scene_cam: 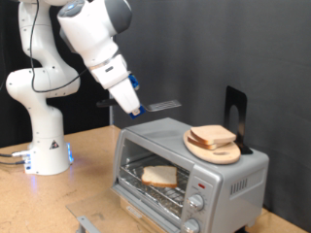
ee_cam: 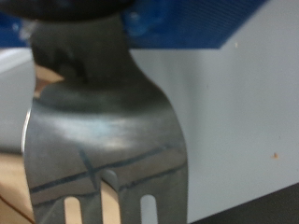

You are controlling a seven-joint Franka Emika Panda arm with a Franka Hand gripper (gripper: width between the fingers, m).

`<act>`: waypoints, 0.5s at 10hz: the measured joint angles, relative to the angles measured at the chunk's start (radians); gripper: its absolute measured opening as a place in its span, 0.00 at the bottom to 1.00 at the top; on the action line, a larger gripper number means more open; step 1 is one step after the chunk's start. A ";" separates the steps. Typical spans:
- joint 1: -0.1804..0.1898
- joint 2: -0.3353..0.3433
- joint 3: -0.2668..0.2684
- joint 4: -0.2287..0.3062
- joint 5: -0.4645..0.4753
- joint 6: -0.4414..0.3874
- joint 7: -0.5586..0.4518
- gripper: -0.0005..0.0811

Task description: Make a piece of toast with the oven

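One spatula (ee_cam: pixel 103 131) sits clamped in the jaws (scene_cam: pixel 133 110) above the oven (scene_cam: pixel 185 165).

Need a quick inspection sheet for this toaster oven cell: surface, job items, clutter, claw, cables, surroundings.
Surface: wooden table.
Job's things: piece of toast lies on the rack inside the oven.
Clutter: round wooden board on the oven roof carries other bread slices; black stand behind it.
Claw: over the oven's rear corner at the exterior view's left; a metal spatula fills the wrist view.
Cables: two by the robot base.
Surroundings: black backdrop.
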 joint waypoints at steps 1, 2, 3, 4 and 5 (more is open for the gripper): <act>0.007 0.001 0.033 0.012 -0.017 0.005 0.033 0.49; 0.014 0.003 0.064 0.027 -0.042 0.004 0.067 0.49; 0.020 0.007 0.097 0.039 -0.068 0.003 0.099 0.49; 0.024 0.013 0.127 0.043 -0.099 0.003 0.132 0.49; 0.024 0.021 0.152 0.042 -0.127 0.003 0.165 0.49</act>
